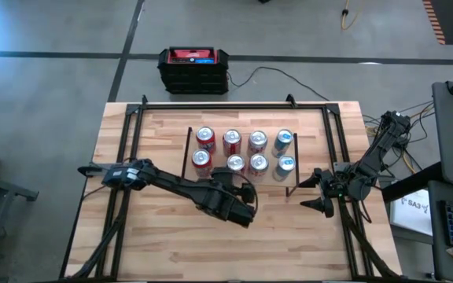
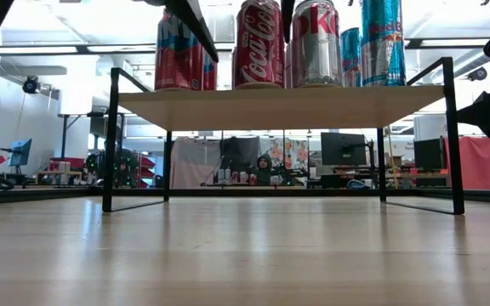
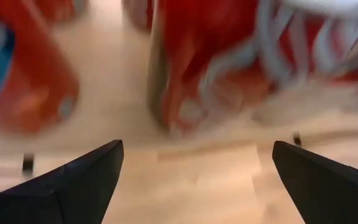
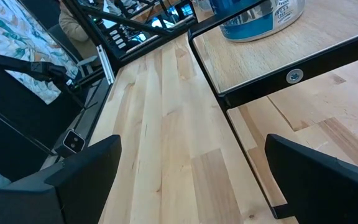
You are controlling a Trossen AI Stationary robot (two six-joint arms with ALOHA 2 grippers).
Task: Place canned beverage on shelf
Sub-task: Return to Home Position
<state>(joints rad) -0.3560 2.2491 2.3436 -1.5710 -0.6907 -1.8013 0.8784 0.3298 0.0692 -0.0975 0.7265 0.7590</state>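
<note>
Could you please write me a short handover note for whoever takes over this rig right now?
Left hand: open and empty, at the front edge of the shelf, facing the cans.
Right hand: open and empty, beside the shelf's right end, over the right side of the table.
Cans: eight, upright on the shelf in two rows of four. Every can in view stands there.
Done: stocking looks complete.
Left: probably only drawing the Left hand away from the shelf to rest, without bumping the front row.
</note>
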